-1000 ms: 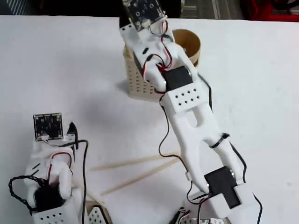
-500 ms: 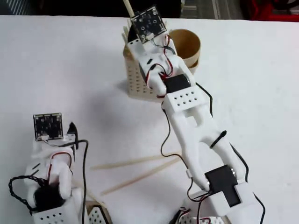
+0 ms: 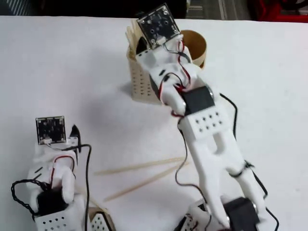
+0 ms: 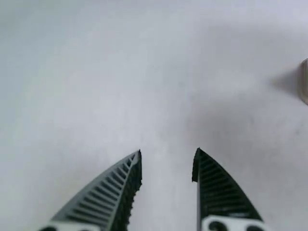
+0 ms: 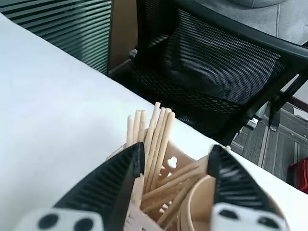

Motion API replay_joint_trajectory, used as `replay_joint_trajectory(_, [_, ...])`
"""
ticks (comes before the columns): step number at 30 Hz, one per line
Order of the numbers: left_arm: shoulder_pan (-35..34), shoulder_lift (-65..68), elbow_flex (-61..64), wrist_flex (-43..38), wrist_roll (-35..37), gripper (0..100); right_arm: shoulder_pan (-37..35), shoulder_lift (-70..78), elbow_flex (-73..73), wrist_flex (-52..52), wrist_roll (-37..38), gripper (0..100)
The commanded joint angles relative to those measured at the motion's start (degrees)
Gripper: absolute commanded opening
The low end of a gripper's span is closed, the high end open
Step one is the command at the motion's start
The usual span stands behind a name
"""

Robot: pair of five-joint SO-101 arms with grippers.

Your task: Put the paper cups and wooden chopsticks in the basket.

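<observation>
A white perforated basket (image 3: 140,84) stands at the table's far middle, with several wooden chopsticks (image 5: 153,132) upright in it and a brown paper cup (image 3: 195,44) in its right side. My right gripper (image 5: 176,154) hovers open just above the basket and holds nothing. Two wooden chopsticks (image 3: 139,167) lie loose on the table between the arms. My left gripper (image 4: 167,161) is open over bare table at the near left, with nothing between its fingers.
A tan object (image 3: 107,217) shows partly beside the left arm's base at the near edge. A black mesh chair (image 5: 216,67) stands beyond the table's far edge. The white table (image 3: 57,62) stretches out to the left of the basket.
The right arm has drawn back and shifted right over the basket. A chopstick that stood up above the basket half a second ago now rests among those inside. The left arm has barely moved.
</observation>
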Motion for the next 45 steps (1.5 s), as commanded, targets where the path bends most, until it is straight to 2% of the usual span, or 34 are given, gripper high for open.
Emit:
replay_joint_trajectory(1, [-0.7,-0.6,-0.4,-1.6,-0.5,18,-0.3,-6.0,-2.9,4.2,-0.7,24.1])
replay_joint_trajectory(5, [-0.7,-0.6,-0.3,-1.6,-0.5,18,-0.2,-10.2,-2.8,11.9,-0.6,17.9])
replay_joint_trajectory(10, [-0.4,-0.6,-0.2,-1.6,-0.5,18,1.1,-17.1,-2.7,27.6,-0.4,0.9])
replay_joint_trajectory(13, [-0.4,-0.6,-0.2,-1.6,-0.5,18,5.7,-19.9,-0.9,35.6,-0.6,4.0])
replay_joint_trajectory(17, [-0.4,-0.6,-0.7,-1.6,-1.8,18,14.1,-22.8,9.4,37.6,-0.6,1.8])
replay_joint_trajectory(20, [-0.3,-0.5,-2.5,-1.6,-4.3,18,19.6,-26.5,19.5,34.4,-0.6,1.8])
replay_joint_trajectory(25, [1.5,-0.3,-5.9,0.1,-7.5,18,26.0,-31.4,37.0,19.9,-0.6,2.1])
replay_joint_trajectory(31, [9.5,-0.2,-13.4,8.7,-15.6,18,26.9,-35.3,50.8,6.8,-0.6,2.1])
replay_joint_trajectory(37, [15.3,0.3,-22.7,17.7,-19.3,19,30.5,-38.5,56.2,1.0,-1.1,2.2])
replay_joint_trajectory(41, [16.3,9.5,-26.0,18.5,-22.8,25,35.6,-39.3,56.5,-0.9,-5.0,2.7])
replay_joint_trajectory(45, [18.9,25.1,-32.3,19.7,-27.9,25,39.7,-39.3,56.5,-1.4,-7.7,9.8])
